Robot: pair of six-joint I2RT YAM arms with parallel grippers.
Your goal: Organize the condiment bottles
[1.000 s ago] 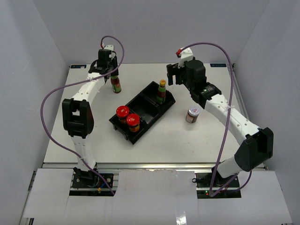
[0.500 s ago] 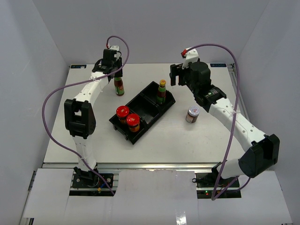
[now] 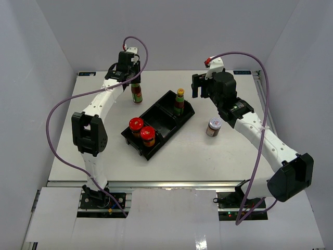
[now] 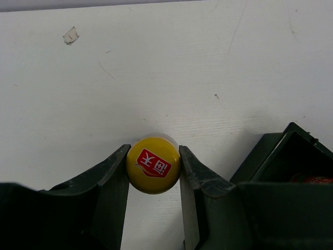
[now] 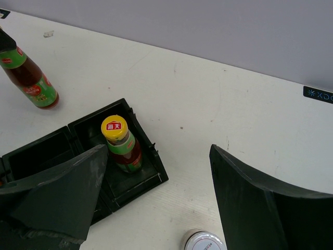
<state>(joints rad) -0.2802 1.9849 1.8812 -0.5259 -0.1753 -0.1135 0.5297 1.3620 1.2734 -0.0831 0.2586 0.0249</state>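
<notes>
Currently, the left claw (image 4: 153, 165) is clamped on the yellow cap of a slim bottle (image 4: 153, 163), with one finger pressed to each side. Ahead of this claw only bare white table (image 4: 171, 67) is seen, up to the far edge, with a small scrap (image 4: 70, 35) lying ahead-left. A corner of the black tray (image 4: 270, 156) sits just right of the claw, apart from the finger.

The right claw (image 5: 158, 151) is spread wide and nothing is held. Below it, closer to its left finger, a second slim bottle (image 5: 122, 143) stands upright in the tray's end compartment. The white-lidded jar (image 5: 203, 241) is on the table outside the tray, beneath the claw and nearer its right finger. Open table is left ahead of this claw, up to the back wall. Two red-lidded jars (image 3: 142, 129) share the tray's opposite end, well away from both claws.

Compared with a second ago, the left claw and its bottle have been shifted along the far edge toward the tray. The right claw has been drawn slightly back from the tray. Tray and jars are unchanged.

The cap is glossy and round, with a red badge. The neck band is green and the body dark red; from the right wrist the bottle is seen tilted. The tray is matte black, rectangular and divided. The fingers are dark, wedge-shaped and scuffed. The table is matte and faintly scratched.
</notes>
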